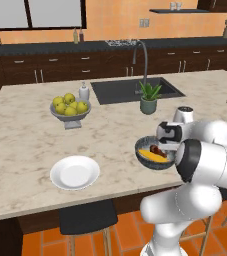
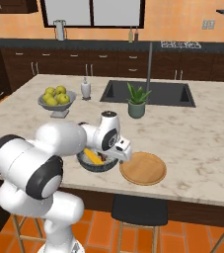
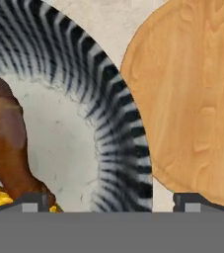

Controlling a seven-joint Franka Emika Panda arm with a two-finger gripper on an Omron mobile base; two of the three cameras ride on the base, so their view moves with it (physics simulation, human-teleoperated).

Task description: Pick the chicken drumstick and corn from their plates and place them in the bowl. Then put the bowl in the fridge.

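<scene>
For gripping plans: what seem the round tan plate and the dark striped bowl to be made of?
Round tan plate: looks like wood, matte, with visible grain lines. Dark striped bowl: probably glazed ceramic or stoneware, black-and-white streaked rim and pale speckled inside; the render leaves it open.

Orange walls (image 1: 115, 20) are backing dark wood cabinets (image 2: 79, 64) under a black counter. A window (image 2: 91, 12) is sitting at twelve o'clock. A marble island (image 1: 25, 135) is holding a black sink (image 2: 148, 94), with dark stools (image 1: 87, 217) standing on terracotta tile floor (image 2: 192, 237).
</scene>
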